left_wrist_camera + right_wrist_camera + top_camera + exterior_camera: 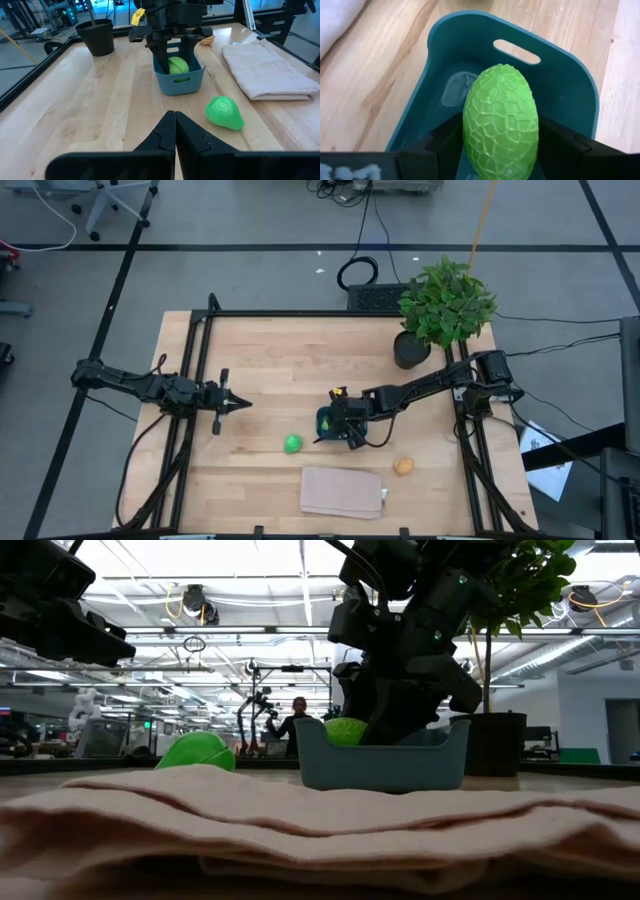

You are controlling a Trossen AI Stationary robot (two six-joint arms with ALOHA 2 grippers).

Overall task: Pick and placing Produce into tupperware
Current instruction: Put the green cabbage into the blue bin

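teal tupperware (470, 55): pale green netted oval fruit (501, 127) on its floor | right gripper (495, 150) fingers on either side of it, not gripping (smooth low walls) | left gripper (175, 131) fingers closed, empty

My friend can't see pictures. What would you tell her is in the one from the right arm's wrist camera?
A bumpy pale yellow-green toy fruit sits between the right pincer's two dark fingers, inside a teal-blue tupperware with a slot handle. Light wooden table surrounds the tub.
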